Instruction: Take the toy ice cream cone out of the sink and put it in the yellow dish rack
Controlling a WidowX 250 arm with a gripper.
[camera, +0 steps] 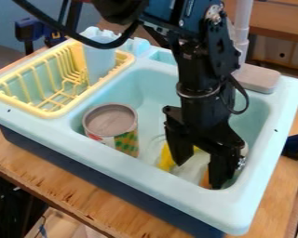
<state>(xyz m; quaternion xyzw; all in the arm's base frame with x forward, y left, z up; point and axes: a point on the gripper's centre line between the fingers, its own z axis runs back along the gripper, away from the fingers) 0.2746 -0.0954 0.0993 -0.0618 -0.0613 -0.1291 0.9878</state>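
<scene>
Tabletop (pixel 83 202) of light wood, running beneath everything at a slant. On top, pale turquoise toy sink (pixel 170 188) with a dark blue lower body, its basin wide and deep. Above the basin, black robot arm (pixel 198 69), coming down from the top edge, with a thick black cable looping off to the left. At its lower end, black claw (pixel 199 173), pointing down into the right-hand part of the basin, fingers well apart. At the sink's left end, pale yellow dish rack (pixel 50 113) with upright prongs. Behind the basin, at the right, faucet (pixel 257 78) with a flat grey-beige base and an upright pale tube. In the basin's left part, well apart from the claw, upright tin can (pixel 125 139) with a greyish top and a green-and-yellow patterned label. In the rack's rear right part, pale blue cup (pixel 99 58). Low in the basin, around the claw: pale translucent item (pixel 193 171) between and behind the fingers, yellow item (pixel 166 159) just beside the left-hand finger in view, and small orange item (pixel 206 179) near the other, partly hidden. Contact with these impossible to tell.
</scene>
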